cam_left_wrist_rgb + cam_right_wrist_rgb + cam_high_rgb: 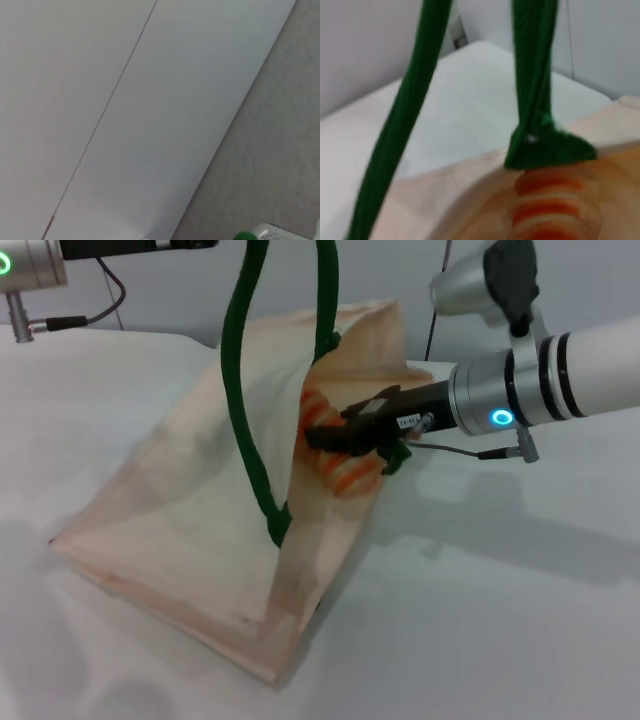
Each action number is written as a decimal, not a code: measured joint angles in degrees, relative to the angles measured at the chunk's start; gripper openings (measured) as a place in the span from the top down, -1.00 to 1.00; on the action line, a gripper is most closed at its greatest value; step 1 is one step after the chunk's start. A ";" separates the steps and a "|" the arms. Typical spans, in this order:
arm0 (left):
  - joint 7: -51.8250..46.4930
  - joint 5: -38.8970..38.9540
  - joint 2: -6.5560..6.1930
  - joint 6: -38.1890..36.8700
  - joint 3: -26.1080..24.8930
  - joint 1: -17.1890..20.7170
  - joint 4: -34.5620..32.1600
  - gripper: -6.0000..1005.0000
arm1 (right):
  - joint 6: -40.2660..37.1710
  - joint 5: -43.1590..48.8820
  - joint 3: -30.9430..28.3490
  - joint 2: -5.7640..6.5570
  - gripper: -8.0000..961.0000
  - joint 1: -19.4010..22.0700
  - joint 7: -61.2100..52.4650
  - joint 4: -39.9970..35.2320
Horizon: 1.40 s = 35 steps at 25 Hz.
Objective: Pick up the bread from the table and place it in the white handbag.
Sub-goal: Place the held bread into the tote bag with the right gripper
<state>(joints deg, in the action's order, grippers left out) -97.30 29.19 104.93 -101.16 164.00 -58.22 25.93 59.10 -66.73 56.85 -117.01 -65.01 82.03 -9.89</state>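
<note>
The white handbag (190,540) stands tilted on the table (520,620), its green rope handles (243,390) pulled up out of the top of the head view, where my left arm is. My right gripper (340,445) reaches into the bag's open mouth from the right and is shut on the bread (345,472), whose orange-and-cream stripes show at the opening. In the right wrist view the bread (555,210) lies just inside the bag's rim under a green tab (547,150), with the handles (405,115) rising beside it. The left gripper itself is only partly seen.
A grey wall stands behind the table. A black cable (100,305) runs along the back left. Bare tabletop lies to the bag's right and front. The left wrist view shows wall panels, floor and a bit of something green and white at the bottom right edge.
</note>
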 joint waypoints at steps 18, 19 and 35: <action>0.40 0.83 0.33 0.00 0.00 -0.75 -0.77 0.75 | -0.61 -3.85 2.96 -0.14 0.49 -0.12 1.81 0.36; 0.45 0.85 0.37 0.00 0.00 -0.87 -0.93 0.75 | -0.77 -3.86 2.76 -0.12 0.50 -0.12 1.81 0.44; 0.62 0.88 0.31 0.00 0.00 -0.71 -1.41 0.75 | 1.85 -4.61 2.59 0.02 0.15 -0.13 4.69 0.30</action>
<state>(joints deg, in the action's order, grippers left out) -96.68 30.07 105.24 -101.16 164.00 -58.92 24.52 60.96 -71.34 59.44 -116.99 -65.14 86.72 -9.59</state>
